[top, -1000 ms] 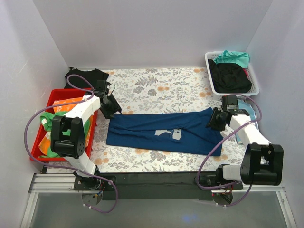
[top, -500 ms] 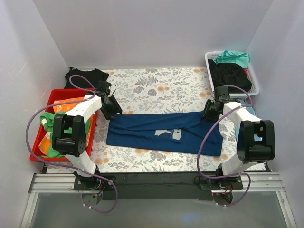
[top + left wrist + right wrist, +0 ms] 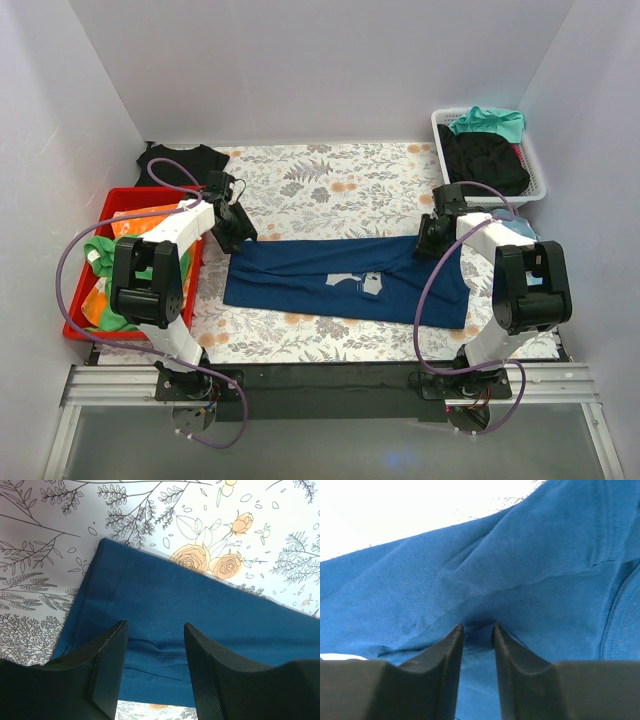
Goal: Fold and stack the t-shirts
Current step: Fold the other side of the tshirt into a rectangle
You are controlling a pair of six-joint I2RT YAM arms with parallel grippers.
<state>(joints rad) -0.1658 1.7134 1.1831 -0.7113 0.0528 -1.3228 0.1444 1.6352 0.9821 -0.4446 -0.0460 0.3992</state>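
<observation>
The navy blue t-shirt (image 3: 330,275) lies folded into a long band across the flowered table, its pale print (image 3: 362,283) facing up. My left gripper (image 3: 232,232) is open over the shirt's far left corner; in the left wrist view its fingers (image 3: 155,630) straddle the navy cloth (image 3: 200,605). My right gripper (image 3: 430,238) is at the shirt's far right corner. In the right wrist view its jaws (image 3: 477,627) stand close together, closing over a ridge of navy cloth (image 3: 545,555). A black t-shirt (image 3: 180,160) lies at the back left.
A white basket (image 3: 440,130) at the back right holds a black shirt (image 3: 485,165) and a teal shirt (image 3: 490,120). A red bin (image 3: 115,200) at the left holds orange and green cloth. White walls close in three sides.
My right gripper has moved left and farther back along the shirt's right end, and its arm has swung round. The left gripper has hardly moved.
</observation>
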